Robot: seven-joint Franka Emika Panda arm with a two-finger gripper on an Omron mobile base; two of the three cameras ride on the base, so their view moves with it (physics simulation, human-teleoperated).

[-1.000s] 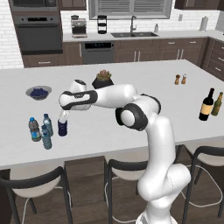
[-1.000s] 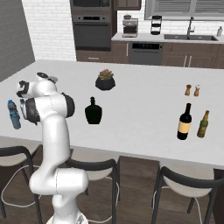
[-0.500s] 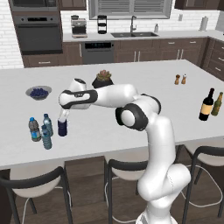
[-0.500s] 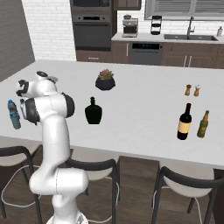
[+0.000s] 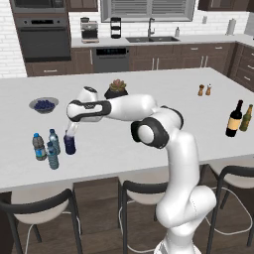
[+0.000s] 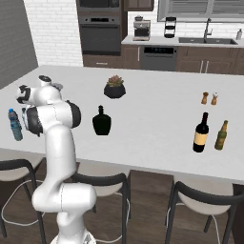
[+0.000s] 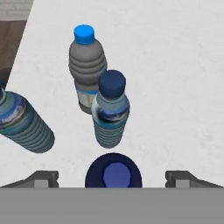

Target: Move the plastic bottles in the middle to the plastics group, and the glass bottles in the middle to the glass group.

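The opaque navy plastic bottle [image 5: 70, 145] stands upright on the island's left part, right next to the clear water bottles of the plastics group [image 5: 47, 149]. My gripper [image 5: 72, 130] hangs just above it, open. In the hand view the navy cap [image 7: 113, 173] sits between the spread fingertips [image 7: 42, 179], apart from both. Ahead of it stand a clear blue-labelled bottle [image 7: 111, 110], a stout grey one [image 7: 87, 65] and a third [image 7: 24, 123]. The squat black glass bottle [image 6: 101, 122] stands mid-counter. At the right end is the glass group: the wine bottle [image 6: 201, 133] and the olive-green bottle [image 6: 220, 136].
A bowl of blueberries [image 5: 43, 104] lies behind the plastics group. A potted plant [image 6: 115, 87] stands behind the black bottle. Salt and pepper shakers [image 5: 204, 90] are at the far right. Stools [image 5: 144, 191] line the island's near edge, close to the bottles.
The gripper has opened and let go of the navy bottle, which now stands on its own by the water bottles. The arm has hardly moved.
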